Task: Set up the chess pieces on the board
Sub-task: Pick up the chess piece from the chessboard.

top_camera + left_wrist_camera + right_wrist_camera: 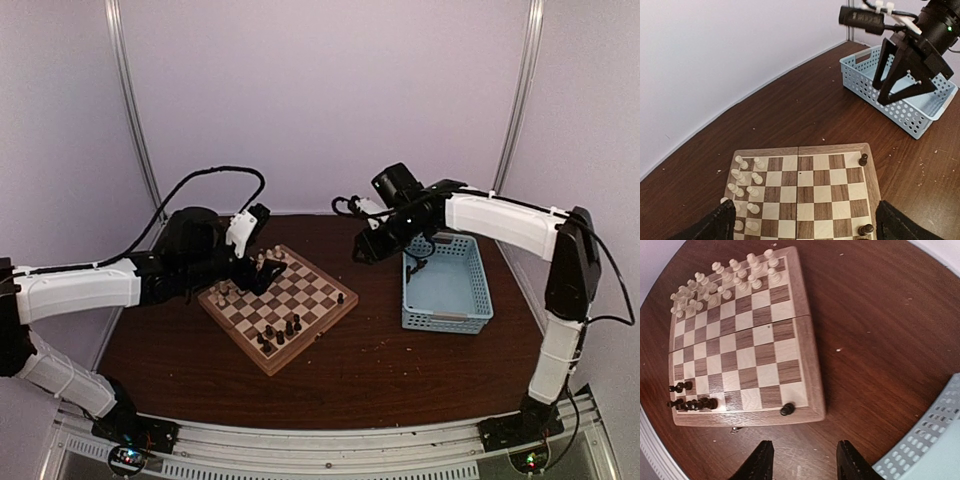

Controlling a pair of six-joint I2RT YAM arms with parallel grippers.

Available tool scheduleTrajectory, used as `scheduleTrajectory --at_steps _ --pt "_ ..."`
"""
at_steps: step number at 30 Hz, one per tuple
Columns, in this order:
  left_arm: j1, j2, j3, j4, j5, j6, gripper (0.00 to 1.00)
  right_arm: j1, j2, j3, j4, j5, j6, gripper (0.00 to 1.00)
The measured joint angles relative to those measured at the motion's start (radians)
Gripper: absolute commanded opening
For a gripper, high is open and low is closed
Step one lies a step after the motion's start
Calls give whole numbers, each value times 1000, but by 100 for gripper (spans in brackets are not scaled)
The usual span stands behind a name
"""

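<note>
white left arm (80, 285) reaches over the board (312, 300); right arm (500, 222) hovers high.

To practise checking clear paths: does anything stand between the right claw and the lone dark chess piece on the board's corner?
Nothing visible does. Between the right claw and the dark brown wooden chess piece lie only brown table and the tan border of the square wooden chessboard. The light blue plastic basket sits aside.
</note>
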Motion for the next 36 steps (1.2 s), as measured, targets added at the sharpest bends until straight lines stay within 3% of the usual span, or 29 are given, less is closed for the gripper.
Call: scheduleTrajectory --at_steps 5,8,18,26,32,36 --pt "0 66 71 -65 85 -61 92 -18 -214 -332 306 131 -20 46" --pt "0 151 192 -163 121 -93 88 -21 -309 -518 493 247 -43 46" --pt "-90 428 605 -475 136 -129 77 -22 -414 -896 951 648 -80 48" --pt "-121 668 838 -663 150 -180 76 -23 -412 -935 1051 738 -55 48" --pt "-121 798 956 -776 122 -230 58 -23 -442 -964 1093 757 -45 47" --pt "-121 872 1061 -841 105 -262 57 -23 -481 -988 1122 778 -44 47"
